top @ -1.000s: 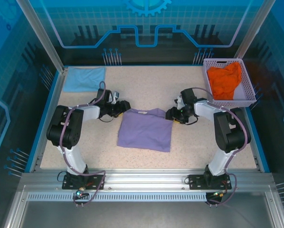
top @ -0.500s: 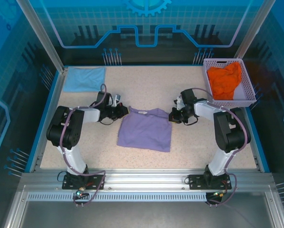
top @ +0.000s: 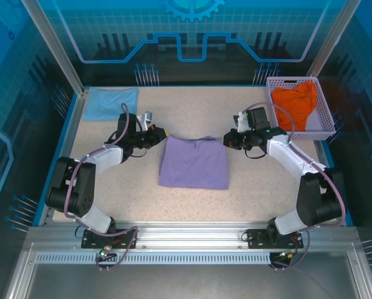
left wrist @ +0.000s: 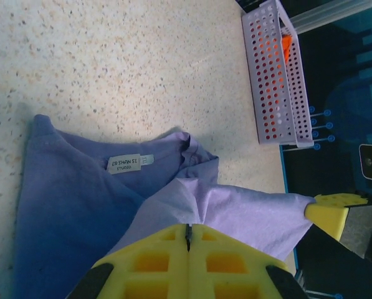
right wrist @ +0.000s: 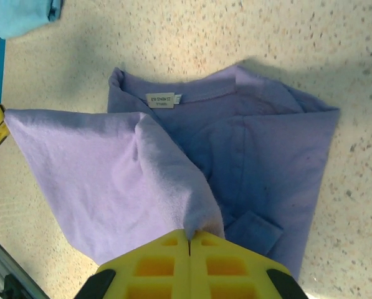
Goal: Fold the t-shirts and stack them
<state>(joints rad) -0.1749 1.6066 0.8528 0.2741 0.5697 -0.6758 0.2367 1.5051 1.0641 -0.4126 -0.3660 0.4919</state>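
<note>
The lavender-purple t-shirt (top: 193, 163) lies partly folded mid-table, its neck label (left wrist: 129, 162) facing up. My left gripper (top: 162, 133) is shut on the shirt's far left corner, and the pinched cloth rises into its yellow fingers (left wrist: 188, 225). My right gripper (top: 227, 141) is shut on the far right corner (right wrist: 189, 234). A lifted pale purple layer stretches between the two grippers above the rest of the shirt (right wrist: 260, 156). A light blue t-shirt (top: 111, 103) lies folded at the far left corner. An orange t-shirt (top: 296, 104) sits in the basket.
The pale lattice basket (top: 326, 128) stands at the far right corner, also seen side-on in the left wrist view (left wrist: 274, 68). Blue rails edge the speckled table (top: 192, 205). Bare tabletop lies in front of and behind the purple shirt.
Both grippers have closed on the purple shirt's far corners and raised them, both arms reaching farther from their bases. The shirt's far edge has come up off the table.
</note>
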